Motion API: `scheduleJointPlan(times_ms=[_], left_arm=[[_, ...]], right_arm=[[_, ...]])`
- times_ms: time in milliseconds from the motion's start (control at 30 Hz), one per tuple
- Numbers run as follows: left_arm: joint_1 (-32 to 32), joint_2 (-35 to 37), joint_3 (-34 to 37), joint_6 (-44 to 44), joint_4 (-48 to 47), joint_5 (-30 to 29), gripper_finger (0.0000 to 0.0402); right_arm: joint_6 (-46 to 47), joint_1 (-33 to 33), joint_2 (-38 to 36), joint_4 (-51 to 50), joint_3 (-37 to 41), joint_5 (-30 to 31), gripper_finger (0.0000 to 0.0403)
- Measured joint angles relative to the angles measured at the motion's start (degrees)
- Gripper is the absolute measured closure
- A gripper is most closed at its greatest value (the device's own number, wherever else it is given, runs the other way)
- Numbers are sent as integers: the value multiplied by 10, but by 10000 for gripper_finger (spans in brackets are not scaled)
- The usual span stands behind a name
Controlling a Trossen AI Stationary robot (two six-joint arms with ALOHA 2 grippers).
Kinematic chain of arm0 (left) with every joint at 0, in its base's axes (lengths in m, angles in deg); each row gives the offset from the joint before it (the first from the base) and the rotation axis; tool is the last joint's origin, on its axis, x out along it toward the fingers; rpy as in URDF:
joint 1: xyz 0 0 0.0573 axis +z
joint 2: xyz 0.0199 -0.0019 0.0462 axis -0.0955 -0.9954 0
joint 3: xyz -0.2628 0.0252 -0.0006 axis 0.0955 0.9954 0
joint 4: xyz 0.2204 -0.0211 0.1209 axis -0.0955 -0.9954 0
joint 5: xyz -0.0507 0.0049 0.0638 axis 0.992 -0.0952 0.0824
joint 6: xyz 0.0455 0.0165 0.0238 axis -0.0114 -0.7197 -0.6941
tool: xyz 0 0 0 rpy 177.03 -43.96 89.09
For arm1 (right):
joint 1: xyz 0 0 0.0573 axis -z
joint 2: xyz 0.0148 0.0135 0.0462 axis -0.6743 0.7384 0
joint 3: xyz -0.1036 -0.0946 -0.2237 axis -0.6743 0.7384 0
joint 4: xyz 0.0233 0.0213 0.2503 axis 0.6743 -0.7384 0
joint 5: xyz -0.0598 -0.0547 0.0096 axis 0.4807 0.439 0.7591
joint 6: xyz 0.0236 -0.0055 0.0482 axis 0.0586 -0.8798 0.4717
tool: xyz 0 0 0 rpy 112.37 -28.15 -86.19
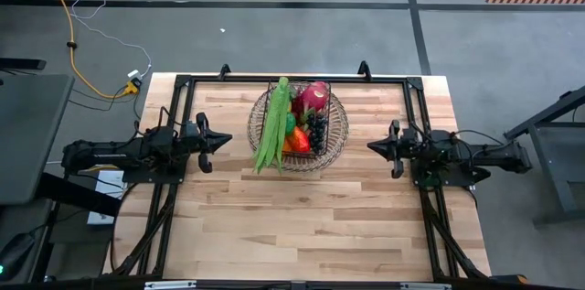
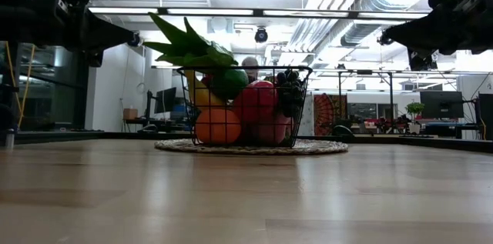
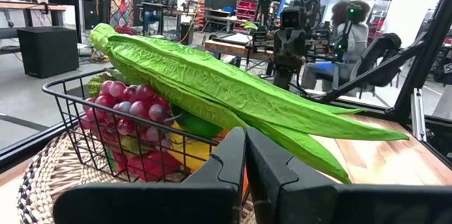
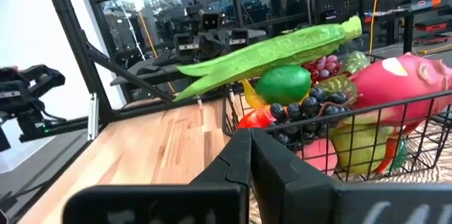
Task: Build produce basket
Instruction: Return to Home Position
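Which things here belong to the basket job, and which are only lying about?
Job: basket, corn, dragon fruit, dark grapes, orange; left pincer, right pincer wait shut.
Lying about: woven tray beneath basket, yellow cable on floor.

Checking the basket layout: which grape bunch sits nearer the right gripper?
The dark blue-black bunch, at the basket side facing the right gripper; the lighter red-purple bunch lies on the far side, toward the left gripper.
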Motion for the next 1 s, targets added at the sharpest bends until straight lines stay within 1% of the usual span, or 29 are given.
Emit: scheduleJointPlan(times_ms=[133, 200, 367, 1000], left_arm=[[0, 18, 0, 0, -1, 0, 398], [0, 47, 0, 0, -3, 0, 398], [-1, 47, -1, 0, 46, -1, 398], [0, 47, -1, 0, 45, 0, 398]], right_arm=[[0, 0, 0, -1, 0, 0, 403], [0, 0, 0, 0, 0, 0, 403], [0, 0, 0, 0, 0, 1, 403], [0, 0, 3, 1, 0, 2, 403]])
